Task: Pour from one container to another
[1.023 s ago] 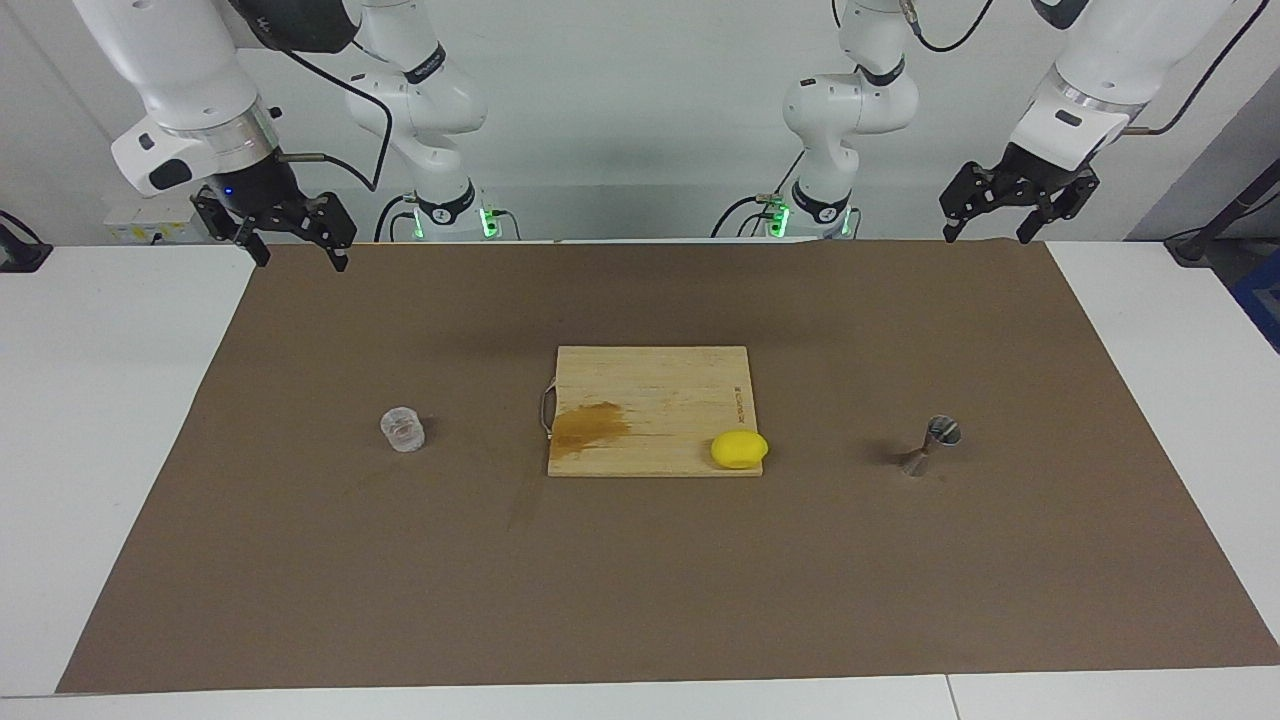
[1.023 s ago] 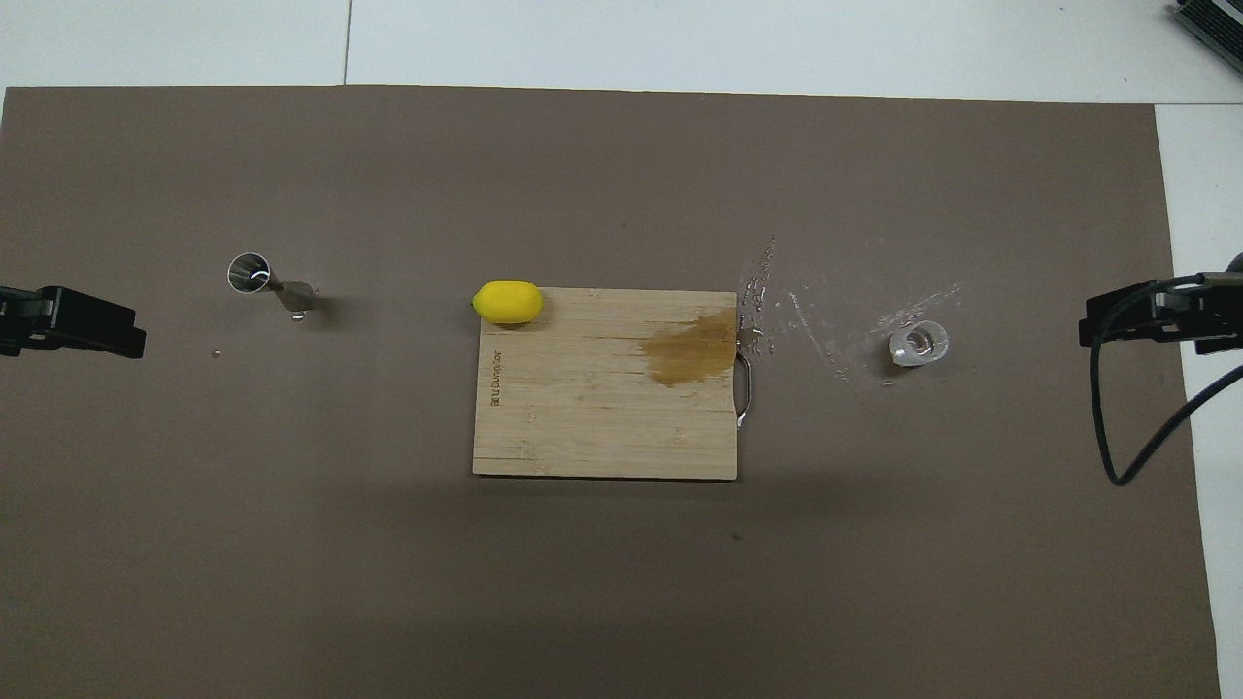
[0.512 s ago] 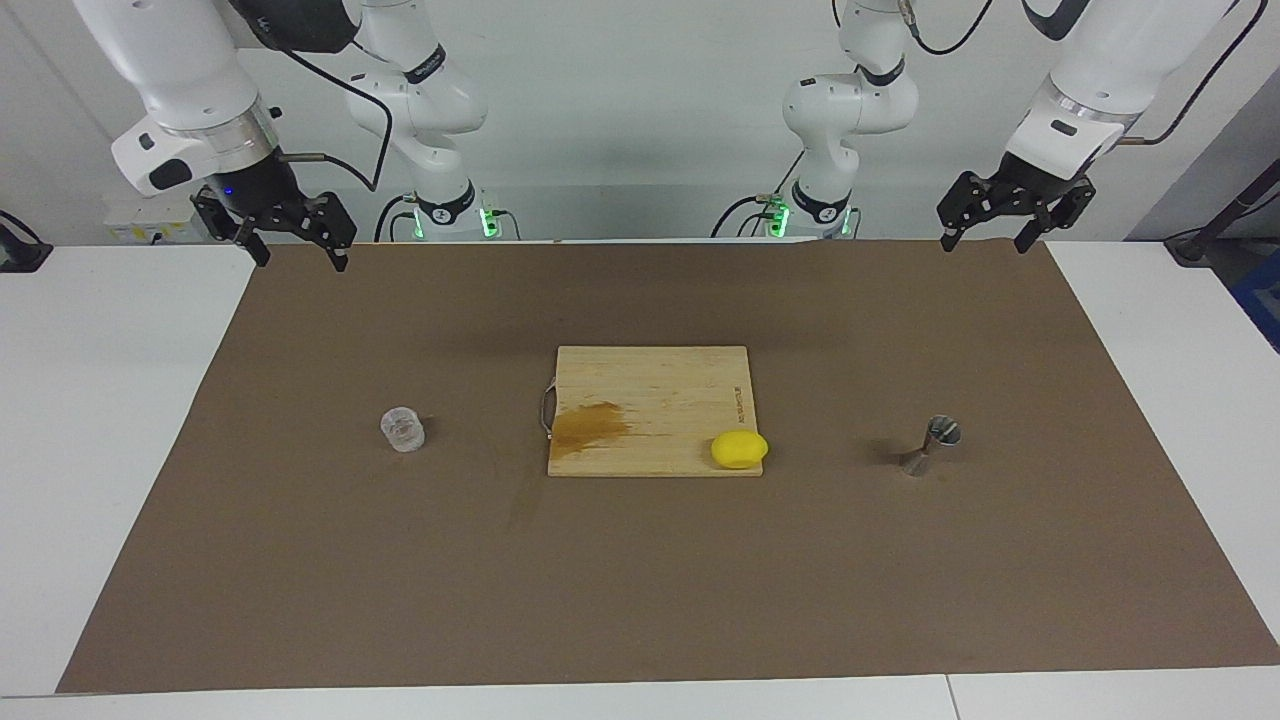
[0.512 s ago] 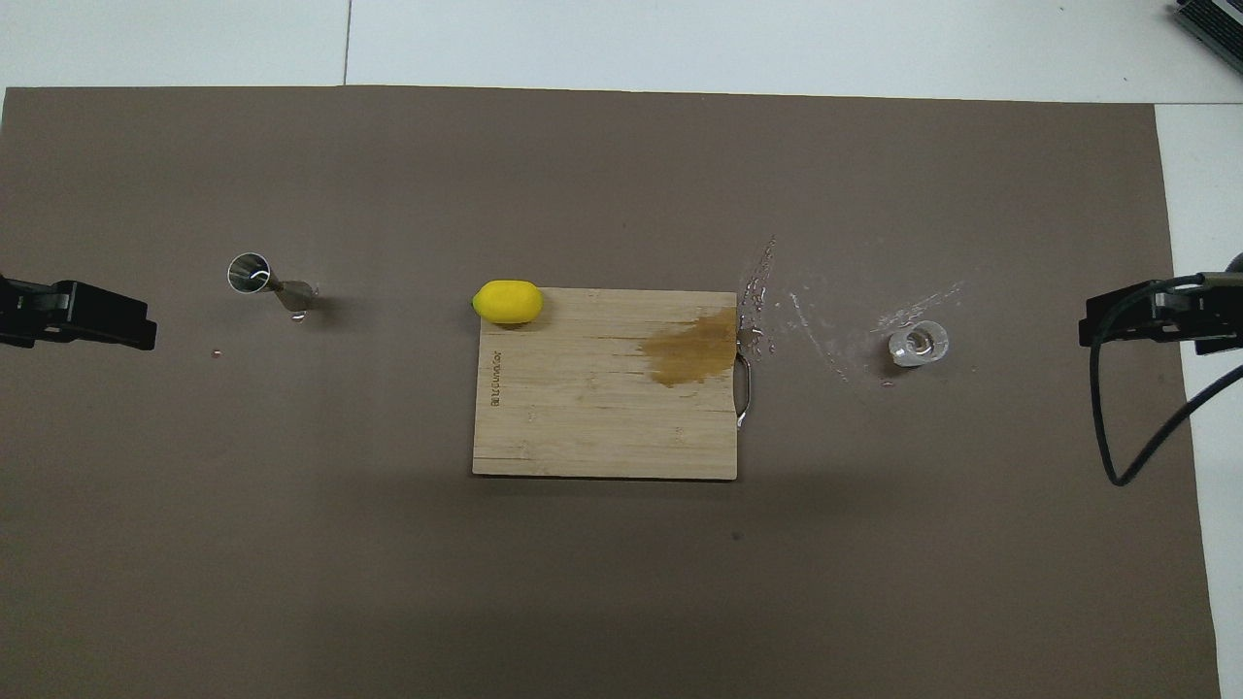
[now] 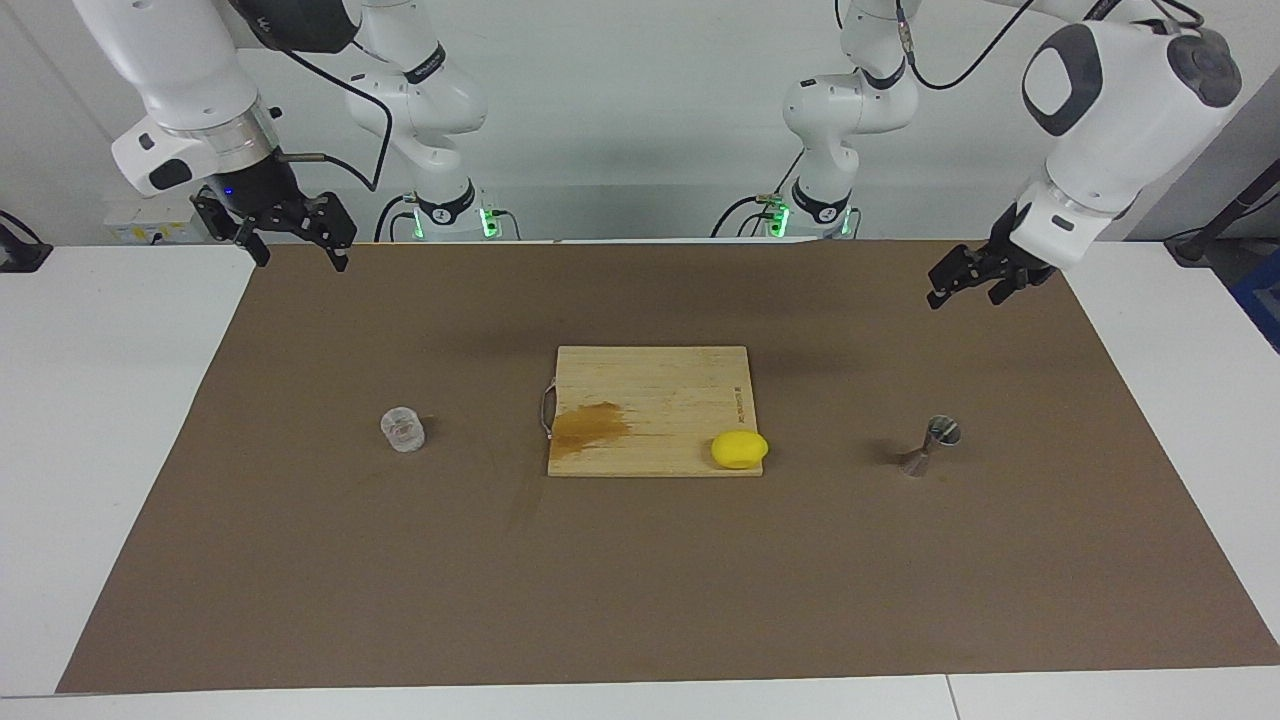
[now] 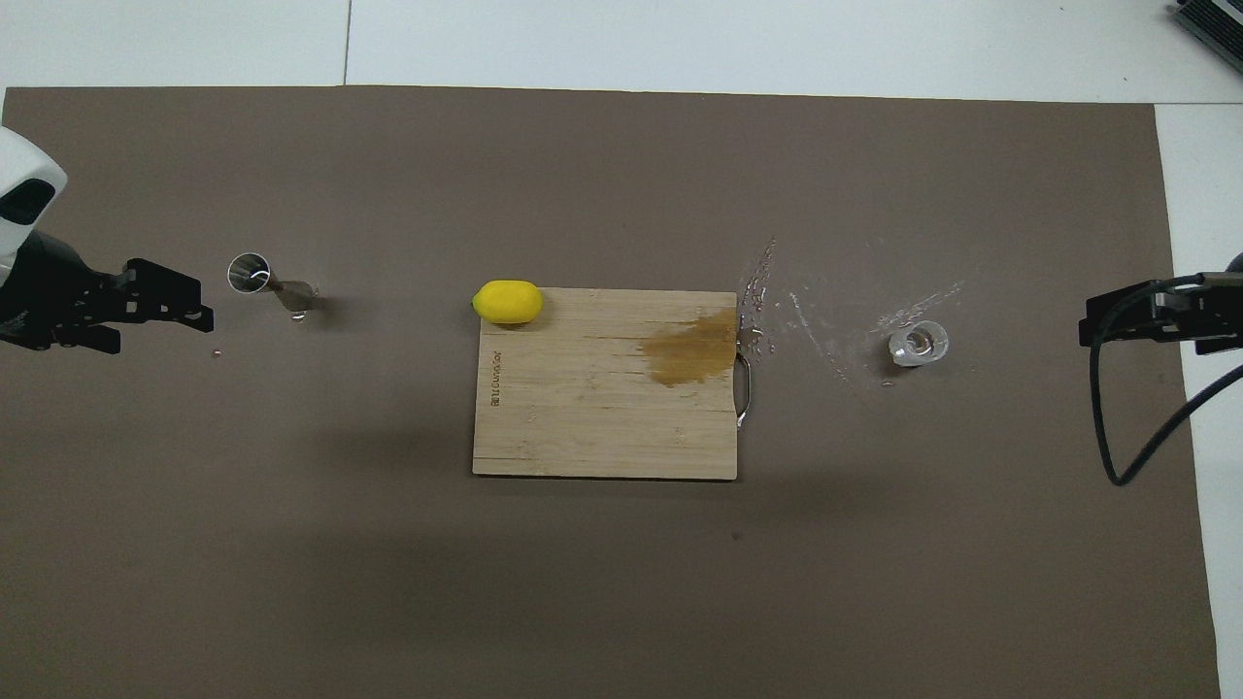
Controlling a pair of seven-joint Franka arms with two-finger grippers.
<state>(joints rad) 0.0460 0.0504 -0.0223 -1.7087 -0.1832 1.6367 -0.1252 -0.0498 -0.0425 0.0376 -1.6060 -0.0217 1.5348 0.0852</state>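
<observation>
A: Two vessels upright: glass tumbler (image 5: 403,429) toward the right arm's end, jigger (image 5: 929,446) toward the left's, mouths up. Between?

B: Cutting board (image 5: 650,400) with lemon (image 5: 739,449). Left gripper (image 5: 962,281) and right gripper (image 5: 296,245) both spread, empty.

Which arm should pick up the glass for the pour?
Probably the right: the glass stands toward its end of the table, and the right gripper hangs open there. The left gripper, also open, is up at the jigger's end.

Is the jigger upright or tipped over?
Upright: the jigger stands on its lower cone, its open mouth facing up in the overhead view.
</observation>
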